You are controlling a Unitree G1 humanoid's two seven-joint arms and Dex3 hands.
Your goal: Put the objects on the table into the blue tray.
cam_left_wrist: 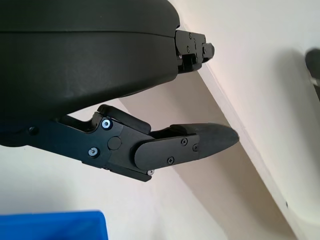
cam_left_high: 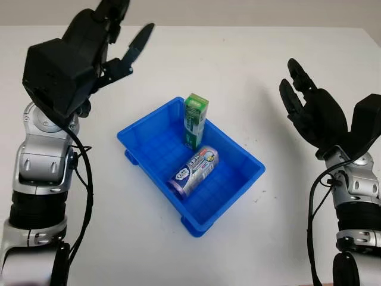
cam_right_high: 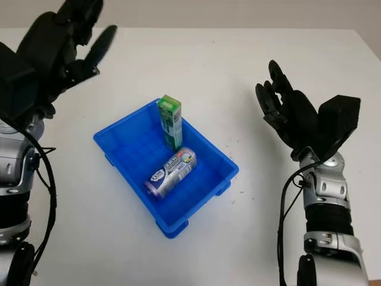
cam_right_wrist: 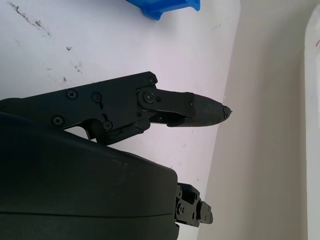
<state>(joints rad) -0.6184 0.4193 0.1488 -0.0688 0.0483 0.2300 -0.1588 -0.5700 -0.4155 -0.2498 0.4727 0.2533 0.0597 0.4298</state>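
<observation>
White table (cam_left_high: 250, 71) fills the head view, bare surface apart from faint dark specks at about 4 o'clock of the tray. Nothing stands between either hand and the tray.

Blue tray (cam_left_high: 140, 138) sits near table centre, rotated so its long axis runs from 10 o'clock to 4 o'clock; one corner points toward the robot at 6 o'clock. Small feet show under the near walls.

Left hand (cam_left_high: 89, 44) is raised at 10 o'clock of the tray, well apart from it, above the table, released and holding nothing; one finger (cam_left_high: 138, 44) sticks out toward 1 o'clock. Left wrist view shows the same finger (cam_left_wrist: 190, 145) over the white table, with a corner of the blue tray at the picture's edge.

Right hand (cam_left_high: 312, 110) is up at 3 o'clock of the tray, well apart, released, empty, fingers pointing to about 11 o'clock. Right wrist view has its finger (cam_right_wrist: 195, 111) over the speckled table and a bit of the tray's blue corner.

Inside the tray: purple-and-silver can (cam_left_high: 194, 170) lies on its side on the tray floor, long axis from 1 o'clock to 7 o'clock, purple end toward 7 o'clock, in the near half. Green carton (cam_left_high: 194, 120) stands upright just beyond the can at 12 o'clock of it, by the far long wall, long axis vertical, darker green top. Can and carton sit close; cannot tell if they touch.
</observation>
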